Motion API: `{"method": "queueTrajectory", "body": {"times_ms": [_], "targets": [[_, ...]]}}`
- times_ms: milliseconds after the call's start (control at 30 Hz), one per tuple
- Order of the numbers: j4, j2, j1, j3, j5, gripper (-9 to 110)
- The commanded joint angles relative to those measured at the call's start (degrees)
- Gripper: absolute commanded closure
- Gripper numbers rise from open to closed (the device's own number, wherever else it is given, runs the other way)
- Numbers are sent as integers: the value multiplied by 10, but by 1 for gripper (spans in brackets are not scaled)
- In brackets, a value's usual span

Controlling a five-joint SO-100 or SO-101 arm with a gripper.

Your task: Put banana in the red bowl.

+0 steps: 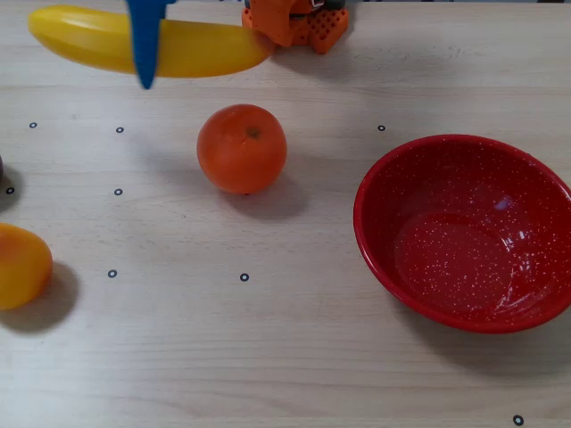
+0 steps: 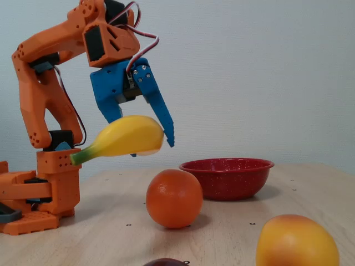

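One long yellow plastic banana is sitting clamped in my blue two-finger gripper overhead, above the round orange, well apart from the glossy speckled red bowl. Fixed view: my gripper is holding the banana airborne, left of the bowl.

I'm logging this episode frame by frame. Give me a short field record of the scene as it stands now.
gripper: shut on the banana, raised above the table
banana: held in the air, green stem toward the arm base
red bowl: empty, on the table
orange: on the table, between banana and bowl in the overhead view
yellow-orange fruit: at overhead view's left edge
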Motion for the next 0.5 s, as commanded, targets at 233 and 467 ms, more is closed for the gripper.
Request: {"method": "queueTrajectory", "body": {"times_ms": [233,467], "targets": [[-50,107,-133,21,35,102],[-85,102,-283,-4,71,102]]}}
